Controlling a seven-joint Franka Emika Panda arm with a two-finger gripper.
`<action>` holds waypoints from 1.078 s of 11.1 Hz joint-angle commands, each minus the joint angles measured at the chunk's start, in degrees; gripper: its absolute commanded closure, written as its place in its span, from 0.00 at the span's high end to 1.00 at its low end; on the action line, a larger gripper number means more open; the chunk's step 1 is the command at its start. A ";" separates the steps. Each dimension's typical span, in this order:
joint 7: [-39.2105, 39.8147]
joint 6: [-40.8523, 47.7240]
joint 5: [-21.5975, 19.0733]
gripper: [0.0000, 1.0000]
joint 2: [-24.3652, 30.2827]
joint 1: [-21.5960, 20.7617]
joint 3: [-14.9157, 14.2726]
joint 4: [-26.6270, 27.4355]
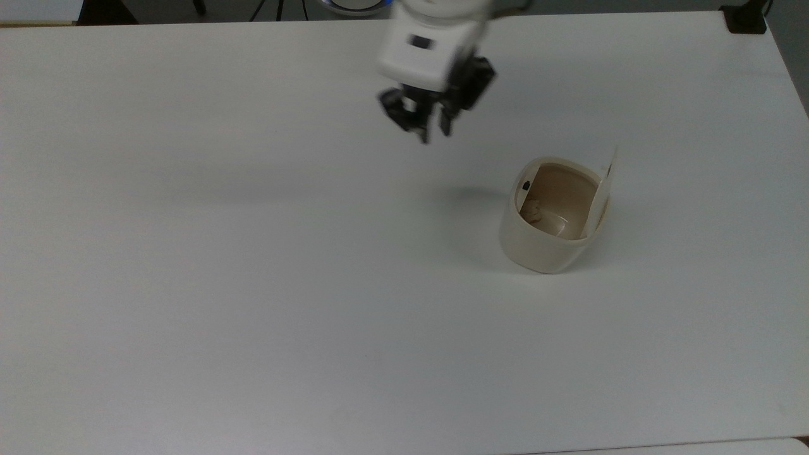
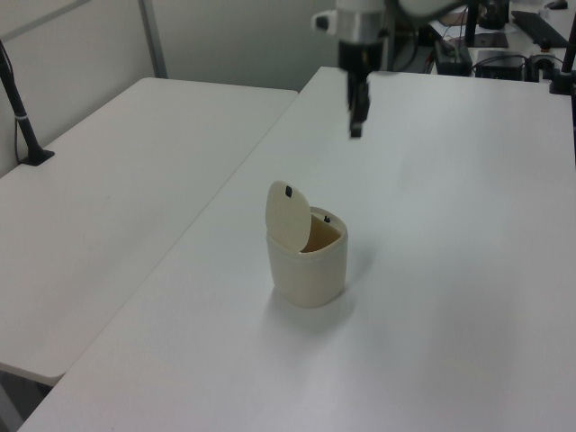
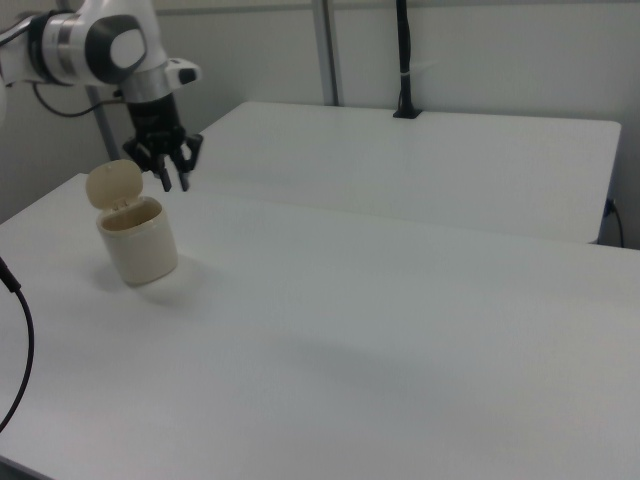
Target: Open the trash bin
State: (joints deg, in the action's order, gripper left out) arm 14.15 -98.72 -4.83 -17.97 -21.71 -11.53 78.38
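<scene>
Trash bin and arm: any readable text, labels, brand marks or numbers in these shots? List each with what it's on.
None readable.
The trash bin: plain cream walls, no print; its raised lid carries only a small black mark, not text.
The hand: its white housing has a small dark rectangle, no legible characters.
The table: bare white, no markings.

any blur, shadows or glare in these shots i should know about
Top view: the gripper and wrist are motion-smeared, while the trash bin is sharp and casts a soft shadow toward the top view's left on the table. Left view: the gripper is slightly blurred, with a faint shadow around the bin's base. Right view: even light, no strong glare.
</scene>
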 commanded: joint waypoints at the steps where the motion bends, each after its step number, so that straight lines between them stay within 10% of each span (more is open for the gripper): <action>1: -2.10 10.01 0.96 1.00 5.48 7.71 0.37 1.86; 12: -14.85 6.01 6.23 1.00 8.03 18.98 -0.33 2.39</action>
State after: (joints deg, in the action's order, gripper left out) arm 2.44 -89.83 0.68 -11.02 -4.10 -12.03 79.67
